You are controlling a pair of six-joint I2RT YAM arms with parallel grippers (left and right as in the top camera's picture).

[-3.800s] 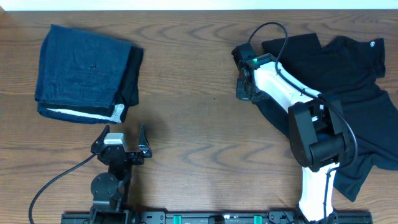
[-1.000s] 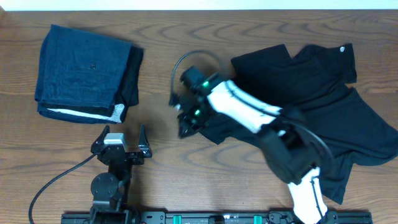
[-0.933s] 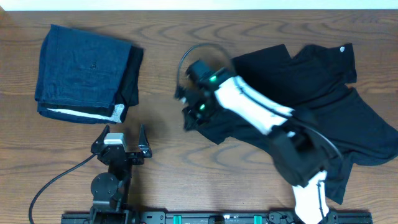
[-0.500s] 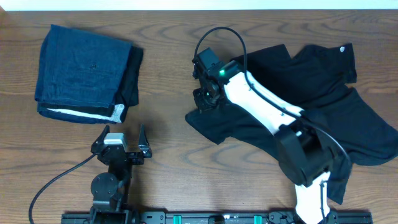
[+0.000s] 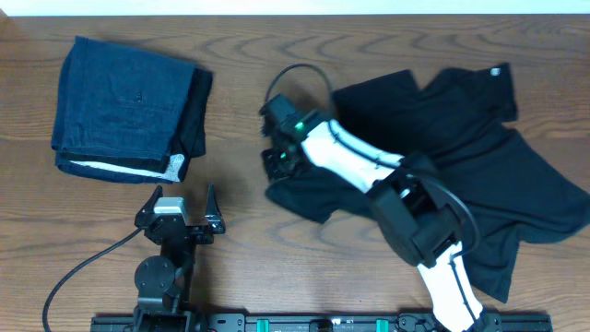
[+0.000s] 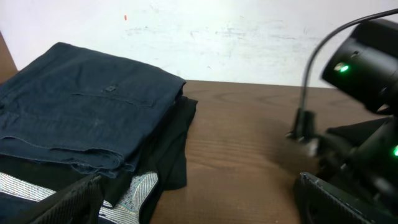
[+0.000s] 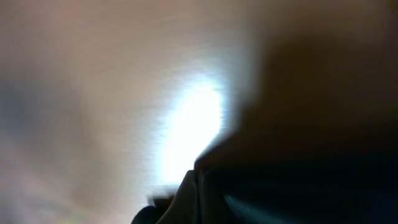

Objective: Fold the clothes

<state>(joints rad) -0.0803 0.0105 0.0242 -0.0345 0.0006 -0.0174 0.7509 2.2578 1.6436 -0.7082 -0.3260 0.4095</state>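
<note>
The black short-sleeved shirt (image 5: pixel 461 148) lies crumpled on the right half of the table, with a small white logo (image 5: pixel 496 72) at its far edge. My right gripper (image 5: pixel 277 164) sits low on the shirt's left edge and looks shut on the fabric. The right wrist view is blurred, with dark cloth (image 7: pixel 311 124) beside the shut fingers. My left gripper (image 5: pixel 181 205) is open and empty near the front edge, well left of the shirt. In the left wrist view its fingers (image 6: pixel 202 202) frame bare wood, with the right arm (image 6: pixel 367 56) at the right.
A folded dark-blue denim-like garment (image 5: pixel 124 106) with a white edge lies at the back left, also close in the left wrist view (image 6: pixel 81 118). Bare wood table (image 5: pixel 240 240) lies between it and the shirt. The right arm's cable (image 5: pixel 290 78) loops above the gripper.
The right gripper has swept from the table's right side toward the centre, pulling the shirt leftward. In the last half second it moved slightly left and nearer. The left arm stayed still.
</note>
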